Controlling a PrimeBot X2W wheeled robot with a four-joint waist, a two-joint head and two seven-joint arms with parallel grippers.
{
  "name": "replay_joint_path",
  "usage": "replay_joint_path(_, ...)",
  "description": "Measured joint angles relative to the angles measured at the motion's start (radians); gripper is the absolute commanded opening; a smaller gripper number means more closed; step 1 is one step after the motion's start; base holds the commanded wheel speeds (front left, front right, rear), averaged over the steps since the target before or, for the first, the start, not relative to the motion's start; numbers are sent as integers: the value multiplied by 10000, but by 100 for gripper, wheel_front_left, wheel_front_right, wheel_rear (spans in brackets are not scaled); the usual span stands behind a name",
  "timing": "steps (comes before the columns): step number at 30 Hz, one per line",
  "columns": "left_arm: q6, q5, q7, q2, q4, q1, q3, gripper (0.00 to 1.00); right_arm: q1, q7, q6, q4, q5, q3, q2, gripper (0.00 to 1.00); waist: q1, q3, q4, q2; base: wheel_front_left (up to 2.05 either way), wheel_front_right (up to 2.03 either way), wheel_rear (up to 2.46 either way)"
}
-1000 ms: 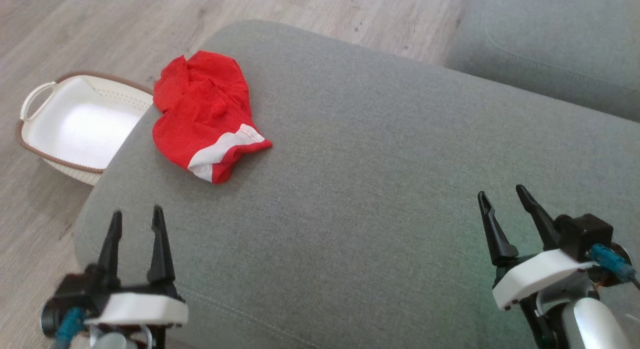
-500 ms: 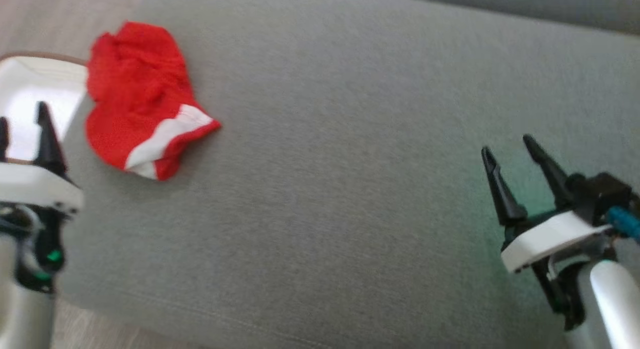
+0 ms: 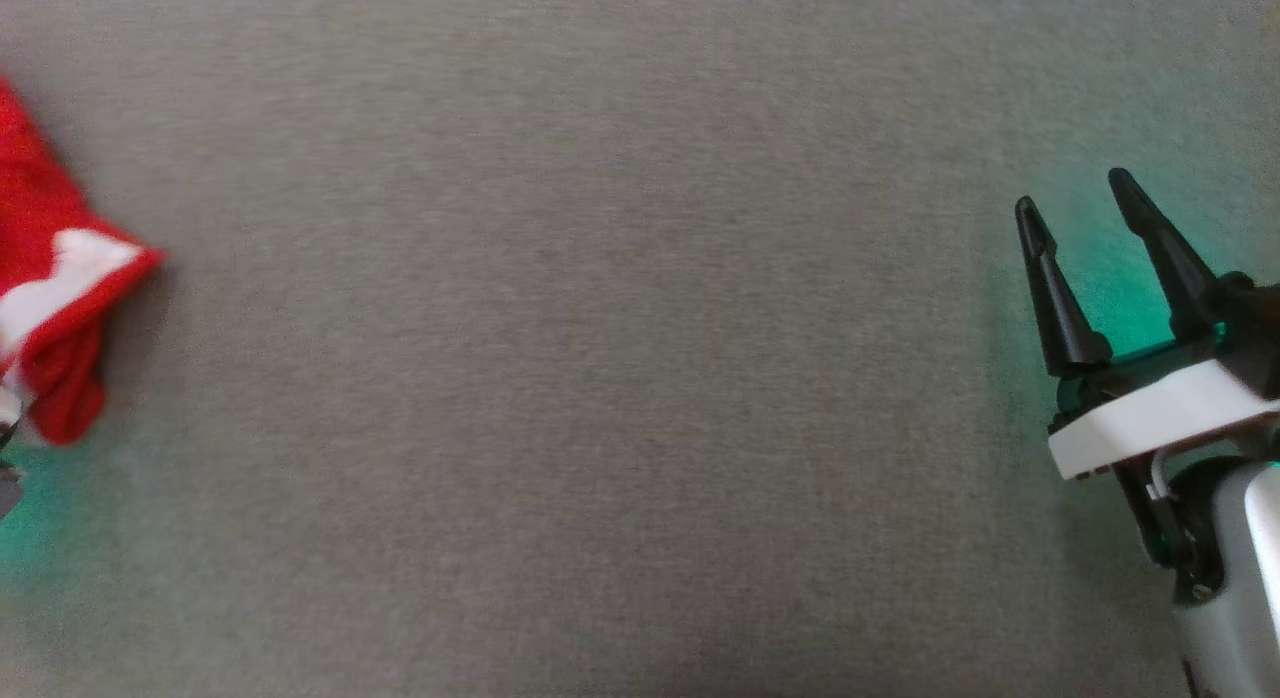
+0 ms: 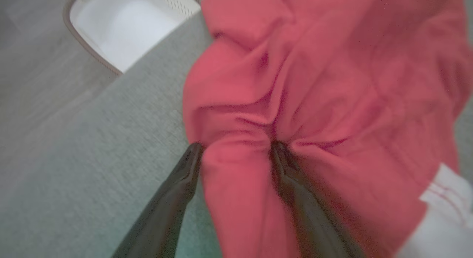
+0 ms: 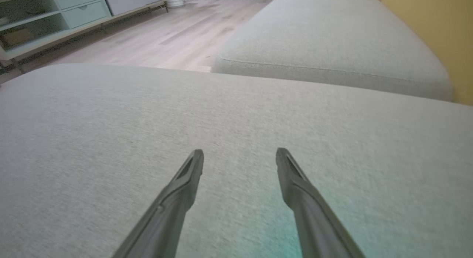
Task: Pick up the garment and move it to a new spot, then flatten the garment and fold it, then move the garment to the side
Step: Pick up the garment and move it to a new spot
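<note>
The garment (image 3: pixel 50 308) is a crumpled red piece with a white band, lying on the grey sofa cushion (image 3: pixel 600 378) at the head view's left edge. In the left wrist view the garment (image 4: pixel 332 84) takes up the right half. My left gripper (image 4: pixel 236 146) is open, its fingertips pressed down on either side of a raised red fold near the garment's edge. My right gripper (image 3: pixel 1075 191) hovers open over bare cushion far to the right, and in its own wrist view the right gripper (image 5: pixel 239 151) has nothing between its fingers.
A white basket (image 4: pixel 122 25) with a brown rim stands on the wooden floor beside the cushion, past the garment. A second grey cushion (image 5: pixel 332 40) lies beyond the right gripper, with wooden floor (image 5: pixel 147 36) and low shelving behind.
The head camera has swung down and right, so the garment now sits at the left edge. My left gripper has travelled forward to the garment. The right gripper has shifted and come down a little.
</note>
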State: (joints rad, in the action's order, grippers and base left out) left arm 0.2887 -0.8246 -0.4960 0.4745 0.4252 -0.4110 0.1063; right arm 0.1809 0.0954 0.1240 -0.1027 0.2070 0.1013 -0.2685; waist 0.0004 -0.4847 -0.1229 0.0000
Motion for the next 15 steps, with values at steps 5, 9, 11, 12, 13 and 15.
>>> replay_joint_path(5,447,-368,-1394,397,-19,-1,238,100,62,-174,0,17,42,-92,6,100,-3,-452,605,1,0,0,0)
replay_joint_path(9,552,-531,-1860,543,-378,28,242,0,154,-267,0,82,42,-90,38,100,-3,-347,712,0,0,0,0)
replay_joint_path(11,558,-401,-1676,543,-552,108,196,0,151,-303,0,134,42,-86,79,100,-3,-160,666,0,0,0,0)
replay_joint_path(12,548,-278,-1515,543,-629,201,140,0,151,-309,0,197,42,-79,90,100,-3,-49,639,0,0,0,0)
replay_joint_path(13,533,-167,-1331,545,-723,337,84,0,146,-347,0,272,44,-69,111,100,-3,71,613,0,0,0,0)
replay_joint_path(15,414,73,-867,577,-849,546,-6,0,141,-408,0,460,90,-52,173,100,-3,354,560,0,0,0,0)
